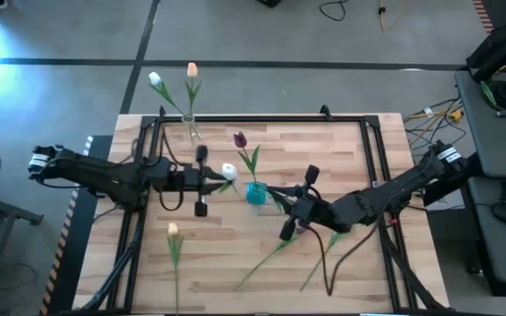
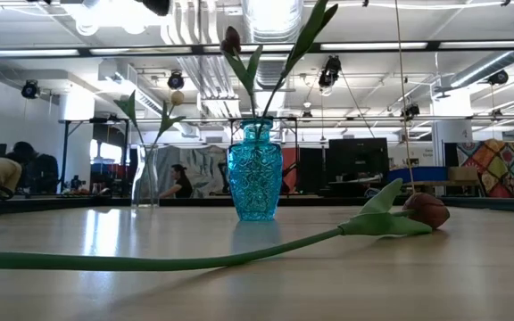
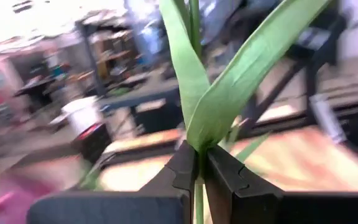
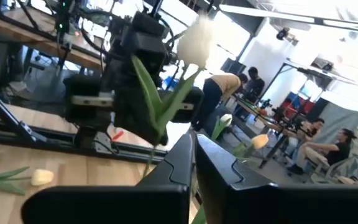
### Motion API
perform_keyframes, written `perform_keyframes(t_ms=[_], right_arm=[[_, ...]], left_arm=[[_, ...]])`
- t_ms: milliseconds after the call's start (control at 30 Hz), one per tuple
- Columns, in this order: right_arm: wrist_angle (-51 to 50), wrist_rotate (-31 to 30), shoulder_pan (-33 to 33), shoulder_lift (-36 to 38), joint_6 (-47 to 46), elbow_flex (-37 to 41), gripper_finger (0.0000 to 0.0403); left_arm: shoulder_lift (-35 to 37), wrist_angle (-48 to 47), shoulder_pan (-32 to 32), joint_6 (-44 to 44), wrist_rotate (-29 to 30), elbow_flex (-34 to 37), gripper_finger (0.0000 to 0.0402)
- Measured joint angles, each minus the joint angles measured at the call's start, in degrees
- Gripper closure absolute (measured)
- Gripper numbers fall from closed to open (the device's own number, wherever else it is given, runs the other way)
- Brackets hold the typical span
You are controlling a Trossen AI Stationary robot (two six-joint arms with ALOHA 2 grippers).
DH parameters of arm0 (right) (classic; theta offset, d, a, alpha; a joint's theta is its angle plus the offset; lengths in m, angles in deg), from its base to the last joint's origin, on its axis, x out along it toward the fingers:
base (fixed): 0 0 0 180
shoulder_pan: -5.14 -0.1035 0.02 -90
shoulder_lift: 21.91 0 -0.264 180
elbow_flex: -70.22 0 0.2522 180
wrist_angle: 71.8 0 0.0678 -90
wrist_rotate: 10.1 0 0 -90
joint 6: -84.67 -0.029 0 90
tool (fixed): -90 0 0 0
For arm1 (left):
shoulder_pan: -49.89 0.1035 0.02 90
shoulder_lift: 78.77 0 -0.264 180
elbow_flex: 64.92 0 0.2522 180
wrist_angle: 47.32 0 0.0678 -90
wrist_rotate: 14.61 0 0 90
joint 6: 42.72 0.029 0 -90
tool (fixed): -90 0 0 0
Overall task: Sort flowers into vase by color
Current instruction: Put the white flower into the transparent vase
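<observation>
Holding a white tulip [image 1: 228,171] in the closed left hand [image 1: 207,179] above the table [image 1: 358,263], right hand [image 1: 295,207] shut beside the blue vase [image 1: 255,192], with two vases partly filled and three tulips lying unsorted.

— What do we see of the flowers?
— A white tulip [image 1: 228,171] held upright above mid-table, and a dark maroon tulip [image 1: 240,139] standing in the blue vase [image 1: 256,192].
— And the rest?
— White and peach tulips stand in the clear vase [image 1: 191,129]; a cream tulip [image 1: 173,231] lies flat near the front.
</observation>
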Motion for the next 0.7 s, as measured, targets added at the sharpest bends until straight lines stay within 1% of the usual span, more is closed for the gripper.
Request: perform_keyframes(t_ms=[133,200,267,333,467,633,700], right_arm=[[-2.31,-0.13,-0.39,3.01,0.00,0.89,0.0394],[-5.26,-0.11,-0.39,4.72,0.04,1.64,0.0394],[-6.87,-0.13,-0.39,6.19,0.01,2.63,0.0394],[-7.07,-0.93,-0.37,7.74,-0.32,4.35,0.0394],[-6.96,-1.49,-0.37,9.67,-1.11,7.23,0.0394],[-5.55,-1.43,-0.37,10.38,-1.16,9.42,0.0394],[-5.59,-1.45,-0.37,10.38,-1.16,9.66,0.0394]], left_arm=[[6.06,-8.06,0.02,2.22,8.03,0.02,0.0401],[8.50,-10.45,0.56,3.12,11.75,0.02,0.0401],[10.73,-12.13,1.88,3.63,13.70,0.40,0.0401],[12.43,-12.29,4.16,4.95,14.40,0.74,0.0401],[15.44,-12.67,11.61,6.27,15.90,1.07,0.0401],[17.02,-13.03,24.29,8.79,15.86,0.79,0.0401],[16.70,-13.06,29.71,8.63,14.32,0.65,0.0401]])
